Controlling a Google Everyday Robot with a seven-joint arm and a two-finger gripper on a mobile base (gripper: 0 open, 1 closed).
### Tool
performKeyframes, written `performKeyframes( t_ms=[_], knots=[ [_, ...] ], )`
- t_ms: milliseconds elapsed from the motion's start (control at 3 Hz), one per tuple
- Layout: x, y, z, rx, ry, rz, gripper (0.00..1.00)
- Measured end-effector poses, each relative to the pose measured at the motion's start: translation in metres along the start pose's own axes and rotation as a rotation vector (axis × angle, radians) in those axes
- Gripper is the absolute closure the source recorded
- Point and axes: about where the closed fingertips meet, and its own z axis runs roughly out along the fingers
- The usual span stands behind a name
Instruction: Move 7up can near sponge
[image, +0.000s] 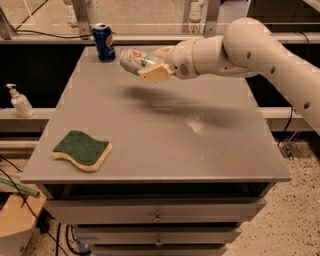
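Arm level over far table (175, 150), claw (150, 63) tight around sideways 7up can (131, 59), aloft.

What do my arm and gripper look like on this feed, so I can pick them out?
The arm is made of smooth, rounded off-white shells with small dark dots along them; no cables show. A greyish speckled disc sits on the wrist. The gripper, above the far side of the table, has pale yellow wedge-shaped fingers.

Gripper (151, 63) with 7up can (131, 59) (sideways) above table (210, 150)
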Motion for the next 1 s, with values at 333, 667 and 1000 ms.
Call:
performKeyframes(
  t_ms=[333,667,1000],
  knots=[
    [-0.003,0.007,0.004,-0.022,0.009,-0.015,1.0],
    [-0.009,0.04,0.01,-0.077,0.033,-0.063,1.0],
    [-0.015,0.087,0.019,-0.157,0.043,-0.11,1.0]
  ],
)
